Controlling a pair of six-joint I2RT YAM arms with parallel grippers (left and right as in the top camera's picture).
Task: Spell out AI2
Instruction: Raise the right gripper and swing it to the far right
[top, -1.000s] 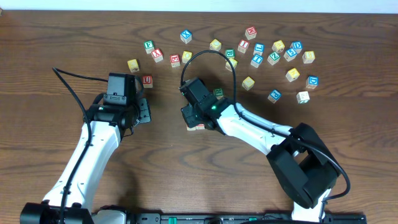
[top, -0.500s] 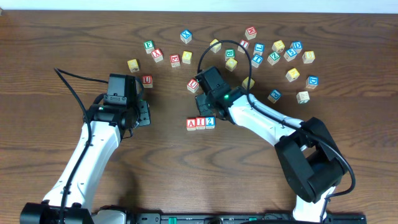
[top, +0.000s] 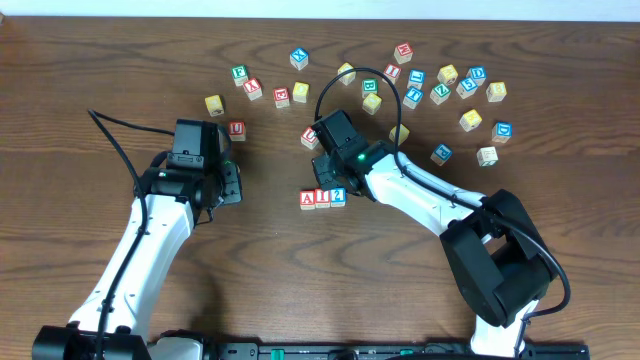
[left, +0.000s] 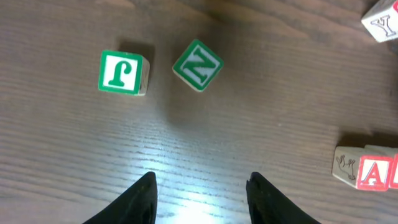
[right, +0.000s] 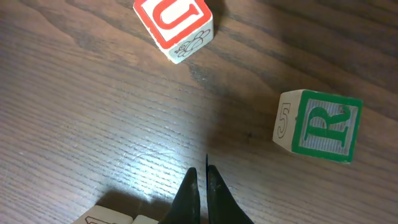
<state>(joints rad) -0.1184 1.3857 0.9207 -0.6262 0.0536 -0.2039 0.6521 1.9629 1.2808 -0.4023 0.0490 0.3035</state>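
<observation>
Three wooden cubes form a touching row near the table's middle: red A (top: 307, 198), red I (top: 322, 197), blue 2 (top: 338, 196). My right gripper (top: 322, 160) hovers just behind that row. In the right wrist view the right gripper (right: 200, 171) is shut with nothing in it, and the edges of two pale cubes (right: 112, 218) show at the bottom left. My left gripper (top: 231, 183) stands open over bare wood to the left of the row. In the left wrist view the left gripper (left: 200, 180) is empty, and a red A cube (left: 373, 173) sits at the right edge.
A red U block (right: 176, 26) and a green R block (right: 320, 124) lie ahead of the right fingers. Green J (left: 121, 72) and N (left: 198, 64) blocks lie ahead of the left gripper. Several more lettered blocks (top: 440, 85) are scattered along the back of the table.
My right arm has moved back a little, uncovering the A, I, 2 row. The left arm has stayed where it was.
</observation>
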